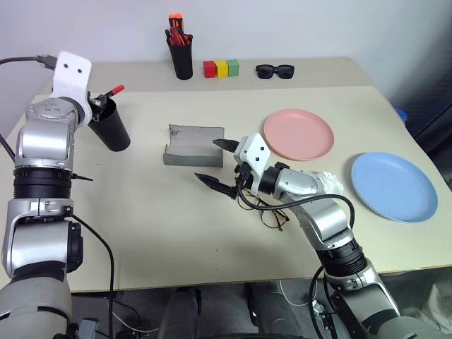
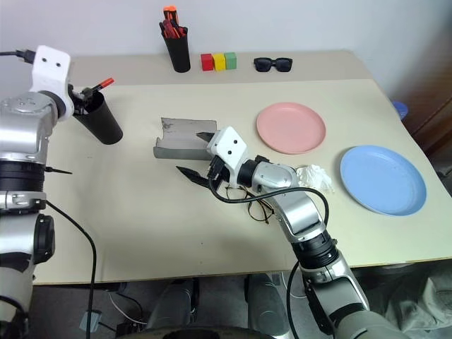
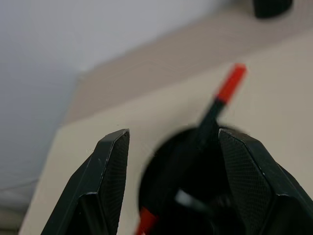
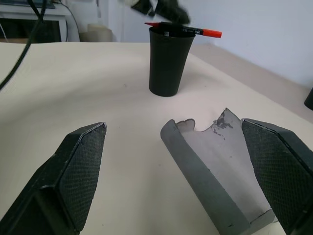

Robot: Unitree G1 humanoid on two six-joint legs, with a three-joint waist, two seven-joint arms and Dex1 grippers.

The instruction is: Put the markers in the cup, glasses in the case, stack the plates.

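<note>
Left eye view, nearest first: thin dark wire-frame round-lensed glasses (image 1: 272, 212) lying on the beige table (image 1: 155, 226), tucked beside and partly under the right forearm. Right arm bent at the elbow, reaching in toward the table's middle, wrist roughly level. Right gripper (image 1: 221, 164) held well above the tabletop with its two black fingers spread wide and nothing between them, tips aimed at the open end of the grey felt-like rectangular case (image 1: 193, 145). Case lying open like a trough, long axis running across the table, right end just beside the upper fingertip. Crumpled white cloth or tissue (image 1: 330, 182) beside the right forearm. Light blue round plastic plate (image 1: 394, 186) off to the right, salmon pink round plate (image 1: 299, 133) a little farther back, the two apart and unstacked.

Farther back on the left: left arm raised, wrist turned forward and slightly downward over the wide matte black tapered cup (image 1: 111, 127). Left gripper (image 3: 173, 147) with fingers parted, straddling the cup's rim (no clear grip on anything). Red-and-black marker (image 4: 183, 30) resting across the cup mouth, red end jutting past the rim.

Against the wall: slim black pen pot with orange-red pens (image 1: 180, 48), red, yellow and green blocks (image 1: 221, 68), thick black sunglasses (image 1: 275, 70).
</note>
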